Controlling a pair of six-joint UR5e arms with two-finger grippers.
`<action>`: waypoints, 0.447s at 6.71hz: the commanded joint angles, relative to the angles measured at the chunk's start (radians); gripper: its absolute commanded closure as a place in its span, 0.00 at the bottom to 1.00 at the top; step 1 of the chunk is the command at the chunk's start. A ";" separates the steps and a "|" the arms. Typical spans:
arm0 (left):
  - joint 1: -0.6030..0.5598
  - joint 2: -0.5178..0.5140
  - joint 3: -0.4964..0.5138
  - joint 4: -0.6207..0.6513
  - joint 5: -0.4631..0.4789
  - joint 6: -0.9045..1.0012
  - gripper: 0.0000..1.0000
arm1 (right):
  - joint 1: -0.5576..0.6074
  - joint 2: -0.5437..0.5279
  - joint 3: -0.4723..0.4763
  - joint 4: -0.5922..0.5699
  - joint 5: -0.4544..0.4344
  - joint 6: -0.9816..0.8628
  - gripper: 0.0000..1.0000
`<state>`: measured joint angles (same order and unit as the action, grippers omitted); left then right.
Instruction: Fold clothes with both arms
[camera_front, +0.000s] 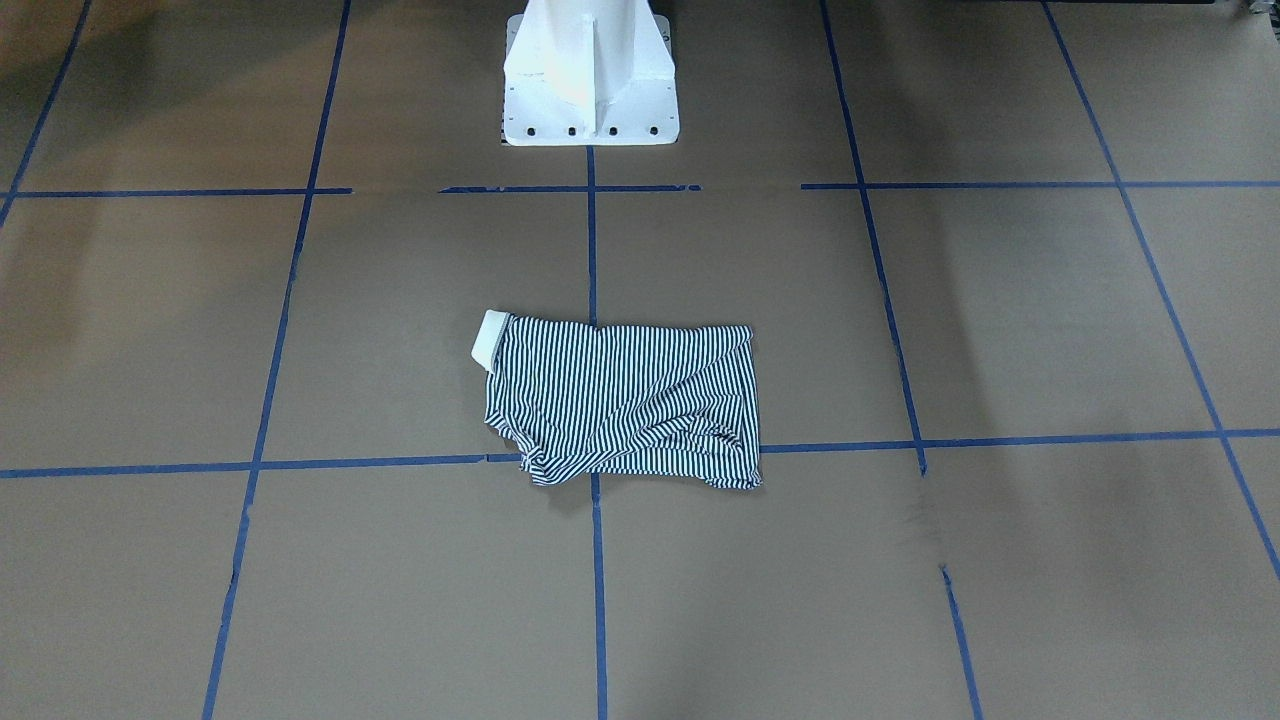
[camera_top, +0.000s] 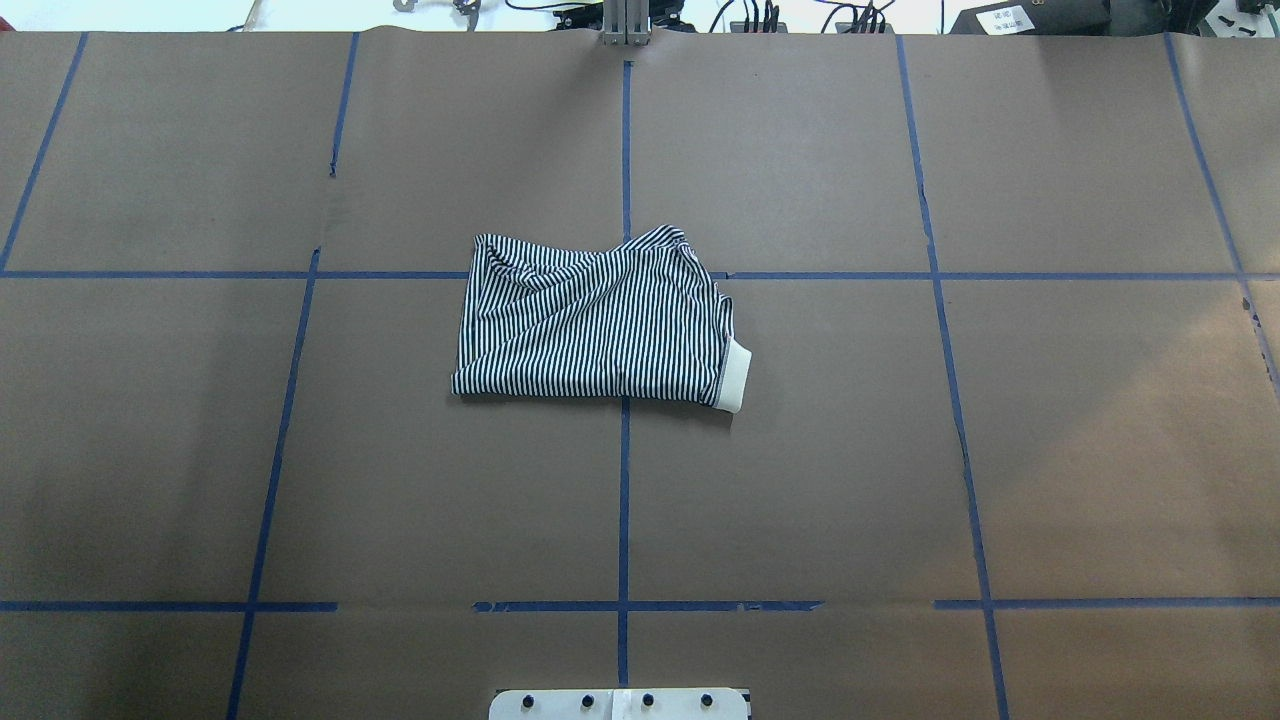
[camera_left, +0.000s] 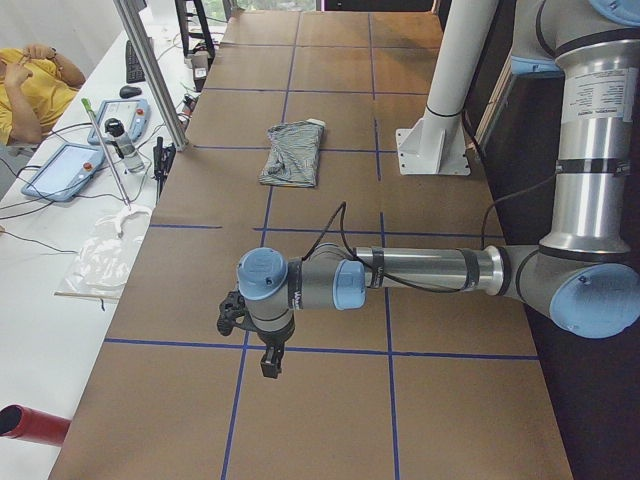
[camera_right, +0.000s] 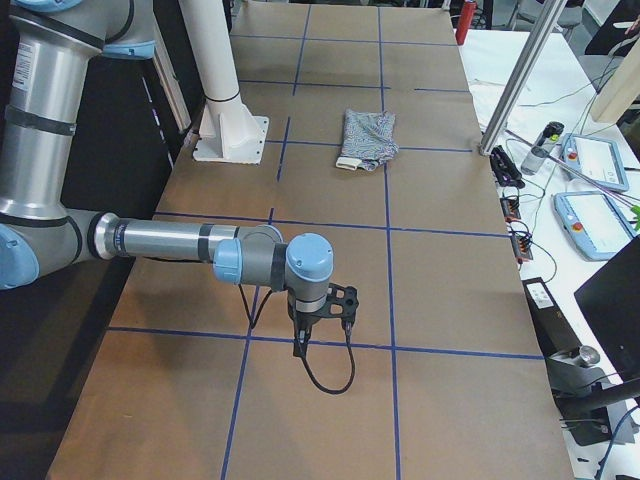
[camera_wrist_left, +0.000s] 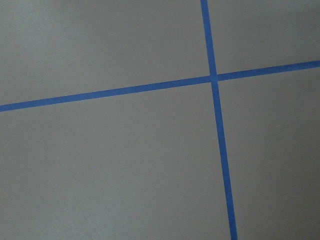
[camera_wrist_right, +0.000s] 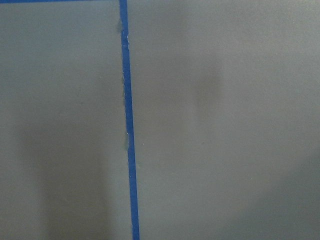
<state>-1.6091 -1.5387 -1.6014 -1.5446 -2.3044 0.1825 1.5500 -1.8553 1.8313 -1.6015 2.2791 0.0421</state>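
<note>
One folded navy-and-white striped polo shirt (camera_top: 595, 325) lies at the centre of the brown paper-covered table (camera_top: 900, 450). Two silver-grey robot arms stretch level, well apart from it: the left arm (camera_left: 420, 272) and the right arm (camera_right: 170, 240). The black left gripper (camera_left: 258, 340) and right gripper (camera_right: 315, 320) point down; their jaw spacing cannot be told.

Silver-grey arms (camera_left: 420, 270), blue joint caps (camera_left: 262, 275), perhaps black jaws

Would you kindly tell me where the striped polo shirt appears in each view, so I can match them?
Front-facing: shirt centre, collar at its left.
Overhead: shirt centre, collar at its right.
Exterior left: shirt upper middle, far.
Exterior right: shirt upper middle, far.
Wrist views: not in either.
Shared landmark: white pedestal base, on the robot's side of the shirt.
</note>
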 joint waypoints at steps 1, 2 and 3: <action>0.000 0.022 -0.058 0.007 -0.033 -0.004 0.00 | 0.001 -0.001 0.000 0.000 -0.001 -0.001 0.00; 0.001 0.020 -0.068 0.009 -0.052 -0.009 0.00 | 0.001 -0.002 0.000 0.000 -0.001 -0.001 0.00; 0.005 0.017 -0.072 0.000 -0.052 -0.009 0.00 | 0.001 -0.002 0.000 0.000 -0.001 -0.001 0.00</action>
<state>-1.6074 -1.5200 -1.6617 -1.5398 -2.3469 0.1753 1.5508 -1.8572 1.8316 -1.6015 2.2780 0.0414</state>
